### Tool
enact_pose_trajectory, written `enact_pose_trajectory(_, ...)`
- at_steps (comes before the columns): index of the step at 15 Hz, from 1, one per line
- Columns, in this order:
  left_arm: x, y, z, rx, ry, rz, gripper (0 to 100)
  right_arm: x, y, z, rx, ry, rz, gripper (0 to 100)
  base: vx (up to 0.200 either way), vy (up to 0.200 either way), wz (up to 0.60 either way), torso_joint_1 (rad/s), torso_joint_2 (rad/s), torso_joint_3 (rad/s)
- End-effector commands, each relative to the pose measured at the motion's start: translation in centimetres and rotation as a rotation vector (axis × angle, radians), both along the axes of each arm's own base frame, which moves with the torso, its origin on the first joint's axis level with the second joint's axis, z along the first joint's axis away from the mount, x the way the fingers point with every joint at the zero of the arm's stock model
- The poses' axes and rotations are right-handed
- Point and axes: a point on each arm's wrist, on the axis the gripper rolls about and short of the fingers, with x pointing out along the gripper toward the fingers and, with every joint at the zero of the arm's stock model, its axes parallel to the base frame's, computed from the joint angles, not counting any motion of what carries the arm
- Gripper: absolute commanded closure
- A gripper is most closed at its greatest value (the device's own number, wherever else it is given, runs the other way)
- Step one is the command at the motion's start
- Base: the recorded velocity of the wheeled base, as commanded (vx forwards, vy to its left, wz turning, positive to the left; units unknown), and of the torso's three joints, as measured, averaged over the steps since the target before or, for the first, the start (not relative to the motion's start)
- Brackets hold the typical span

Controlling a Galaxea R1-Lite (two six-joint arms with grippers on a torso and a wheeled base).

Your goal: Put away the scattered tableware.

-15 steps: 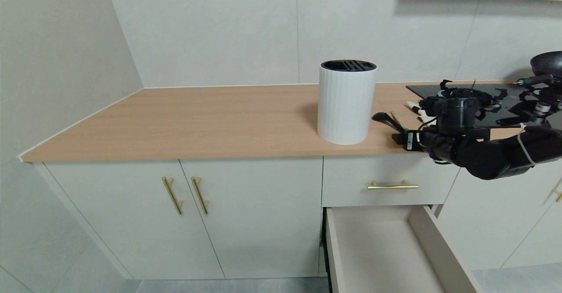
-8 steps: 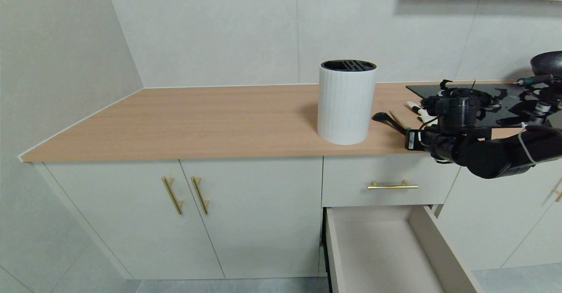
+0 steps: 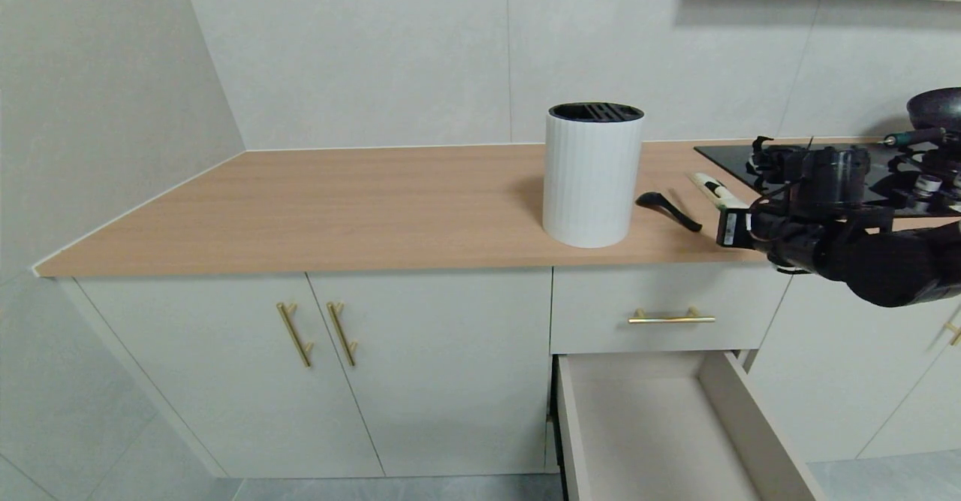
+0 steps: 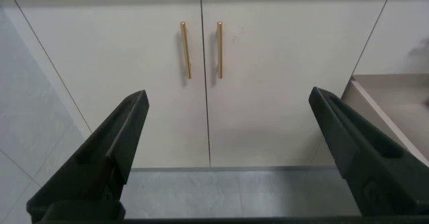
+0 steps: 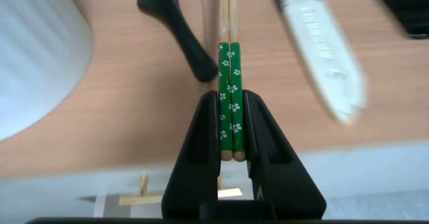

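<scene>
A pair of bamboo chopsticks (image 5: 228,83) with green flowered ends is clamped between the fingers of my right gripper (image 5: 227,127), which is shut on them just above the counter's front edge (image 3: 726,227). A black spoon (image 3: 668,210) (image 5: 177,33) lies on the wooden counter beside the chopsticks. A white knife (image 3: 717,189) (image 5: 325,53) lies on the other side, nearer the stove. The tall white ribbed holder (image 3: 592,174) (image 5: 33,63) stands to the left of the spoon. My left gripper (image 4: 228,150) is open and faces the lower cabinet doors.
An open drawer (image 3: 721,411) juts out below the counter, under a shut drawer with a gold handle (image 3: 670,318). A black stove (image 3: 863,170) with a dark pan (image 3: 935,107) sits at the right. The counter left of the holder is bare wood.
My right gripper has moved to the right and a little up, carrying the chopsticks away from the spoon. The spoon, knife and holder have stayed put.
</scene>
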Motion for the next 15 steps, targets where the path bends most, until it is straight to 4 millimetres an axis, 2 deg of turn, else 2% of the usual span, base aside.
enact_pose_trajectory(1, 0.0, 0.0, 0.0, 0.0, 0.0, 0.002, 0, -5.7, -0.8, 3.4, 0.012, -0.065, 0.003, 100, 0.0, 0.0, 0.0, 0.0, 0.0, 0.0)
enact_pose_trajectory(5, 0.0, 0.0, 0.0, 0.0, 0.0, 0.002, 0, -11.5, -1.7, 4.7, 0.077, -0.047, 0.005, 100, 0.0, 0.0, 0.0, 0.0, 0.0, 0.0)
enact_pose_trajectory(11, 0.0, 0.0, 0.0, 0.0, 0.0, 0.002, 0, -17.8, -2.4, 6.3, 0.113, 0.067, 0.149, 100, 0.0, 0.0, 0.0, 0.0, 0.0, 0.0)
enact_pose_trajectory(15, 0.0, 0.0, 0.0, 0.0, 0.0, 0.002, 0, -19.7, -2.3, 6.2, 0.156, 0.238, 0.303, 100, 0.0, 0.0, 0.0, 0.0, 0.0, 0.0)
